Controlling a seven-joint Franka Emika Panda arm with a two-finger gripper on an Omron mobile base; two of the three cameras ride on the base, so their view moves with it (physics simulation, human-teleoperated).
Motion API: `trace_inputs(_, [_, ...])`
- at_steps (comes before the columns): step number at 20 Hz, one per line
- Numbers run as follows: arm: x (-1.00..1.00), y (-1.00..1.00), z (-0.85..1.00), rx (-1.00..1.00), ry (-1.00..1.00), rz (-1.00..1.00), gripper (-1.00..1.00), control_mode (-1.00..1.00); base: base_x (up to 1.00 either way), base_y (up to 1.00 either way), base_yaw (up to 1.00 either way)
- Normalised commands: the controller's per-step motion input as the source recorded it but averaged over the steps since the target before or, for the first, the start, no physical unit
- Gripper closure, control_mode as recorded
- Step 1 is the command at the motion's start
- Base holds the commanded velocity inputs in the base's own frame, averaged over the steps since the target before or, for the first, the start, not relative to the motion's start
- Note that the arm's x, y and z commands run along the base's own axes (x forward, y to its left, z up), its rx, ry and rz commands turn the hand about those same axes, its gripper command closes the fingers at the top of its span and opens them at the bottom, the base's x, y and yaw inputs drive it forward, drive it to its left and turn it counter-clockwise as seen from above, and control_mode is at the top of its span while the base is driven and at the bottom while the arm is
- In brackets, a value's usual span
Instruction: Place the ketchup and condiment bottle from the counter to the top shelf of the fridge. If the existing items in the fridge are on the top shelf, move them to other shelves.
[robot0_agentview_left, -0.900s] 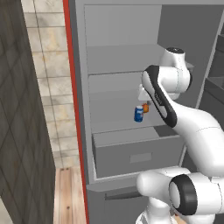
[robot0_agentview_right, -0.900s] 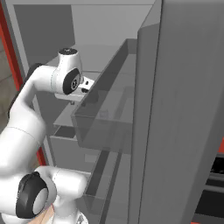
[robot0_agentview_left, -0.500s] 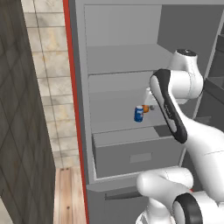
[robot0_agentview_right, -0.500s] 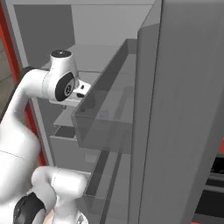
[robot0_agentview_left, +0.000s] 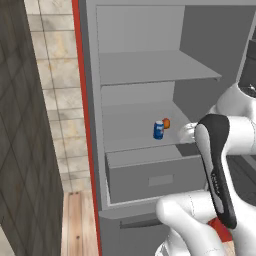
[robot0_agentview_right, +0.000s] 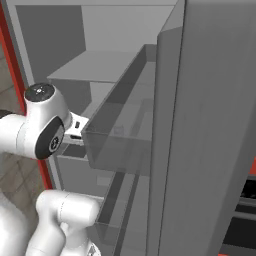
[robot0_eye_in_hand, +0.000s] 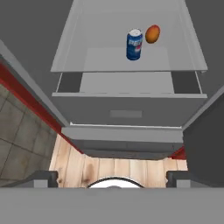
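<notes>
1. The pincer (robot0_eye_in_hand: 112, 177) stands open and holds nothing, its two tips spread wide, well back from the fridge (robot0_agentview_left: 92, 150).
2. Ahead of the pincer and well apart from it, the blue can (robot0_eye_in_hand: 134, 44) stands upright on a lower shelf (robot0_eye_in_hand: 100, 61), with the orange object (robot0_eye_in_hand: 152, 33) just beside it, a little farther in.
3. The top shelf (robot0_agentview_left: 150, 67) sits above both and looks bare; the ketchup and the condiment bottle are yet to be fetched.
4. Risk: swinging the arm away could clip the fridge's red edge (robot0_agentview_left: 82, 125) or the drawer (robot0_agentview_left: 150, 175) below the pincer.
5. Risk: the can is a smooth, light cylinder and the orange object is rounded, so a nudge could topple or roll them.
6. The shelves are flat, plain grey boards.
</notes>
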Motion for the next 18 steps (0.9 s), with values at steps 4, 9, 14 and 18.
trace_inputs(4, [-0.99, 0.0, 0.05, 0.0, -0.16, 0.0, -1.0, -1.0, 0.0, 0.0, 0.0])
trace_inputs(9, [-0.58, 0.09, 0.0, -0.01, -0.03, 0.0, -1.0, -1.0, 0.0, 0.0, 0.0])
trace_inputs(14, [-0.05, 0.08, 0.0, 0.0, 0.0, 0.0, -1.0, -1.0, 0.0, 0.0, 0.0])
trace_inputs(18, [0.0, 0.0, 0.0, 0.0, 0.0, 0.0, -1.0, -1.0, 0.0, 0.0, 0.0])
